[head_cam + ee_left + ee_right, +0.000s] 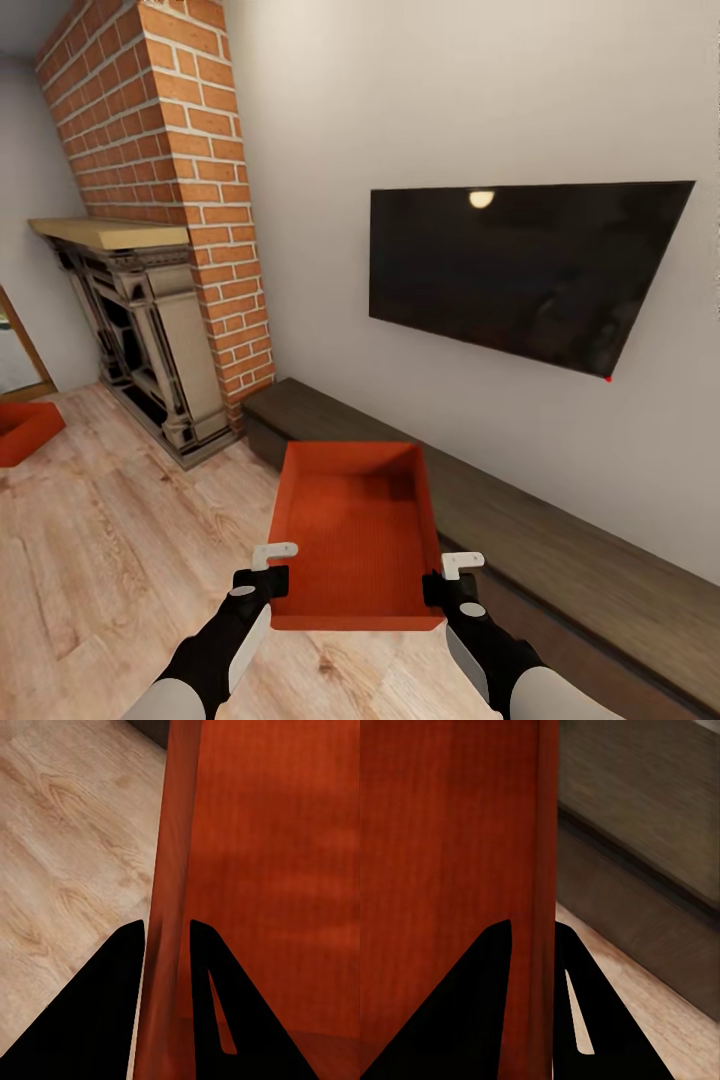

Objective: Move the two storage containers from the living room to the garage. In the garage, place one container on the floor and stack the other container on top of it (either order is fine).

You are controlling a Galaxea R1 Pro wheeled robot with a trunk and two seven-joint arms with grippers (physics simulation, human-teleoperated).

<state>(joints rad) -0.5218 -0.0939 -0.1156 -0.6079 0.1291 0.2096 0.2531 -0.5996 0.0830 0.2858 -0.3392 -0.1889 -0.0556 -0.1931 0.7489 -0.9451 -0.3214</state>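
Note:
I hold a red-orange open-top storage container [355, 535] level in front of me, above the wood-plank floor of the living room. My left gripper [268, 580] is shut on its left wall [166, 907], one finger inside and one outside. On the opposite side my right gripper [440, 588] is shut on the right wall [536, 885] the same way. A second storage container [25, 430] lies on the planks at the far left, partly cut off by the picture's edge.
A long dark low bench [560, 560] runs along the wall to my right, close to the held bin. A black wall TV [520, 270] hangs above it. The red brick fireplace [150, 330] stands ahead on the left. Open plank floor [110, 560] lies to the left.

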